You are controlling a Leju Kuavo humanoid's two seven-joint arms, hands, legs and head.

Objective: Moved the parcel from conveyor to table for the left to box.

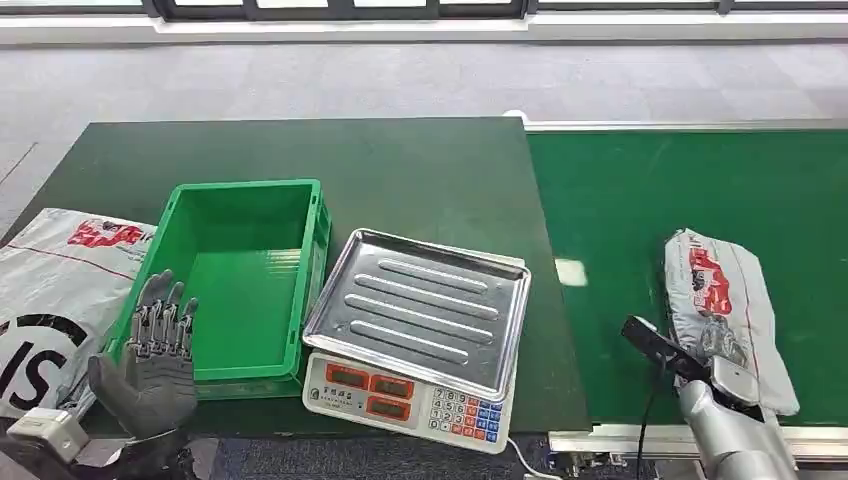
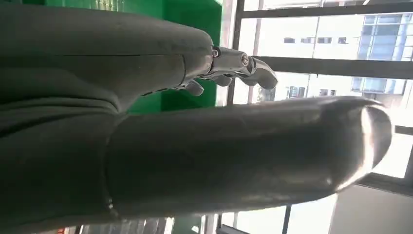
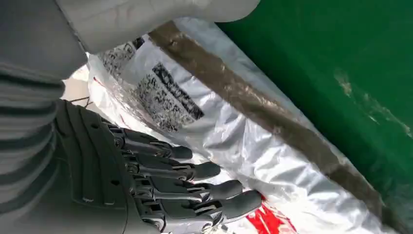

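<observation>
Reaching for parcel (image 1: 727, 300), pickup not done yet.
Parcel lies flat on conveyor (image 1: 640, 190); right hand (image 3: 160, 185) sits over its near end, fingers extended against the wrap, no grasp closed. Left hand (image 1: 155, 350) waits open and empty by green box (image 1: 240, 280). Transfer to table (image 1: 420, 170) and boxing both remain.

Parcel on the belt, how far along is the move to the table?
Nothing looks done yet: the parcel lies on the green conveyor. In hand: the right robot hand is over it, fingers on the wrap. Left: carrying it to the table, where the left robot hand waits open by the green box.
</observation>
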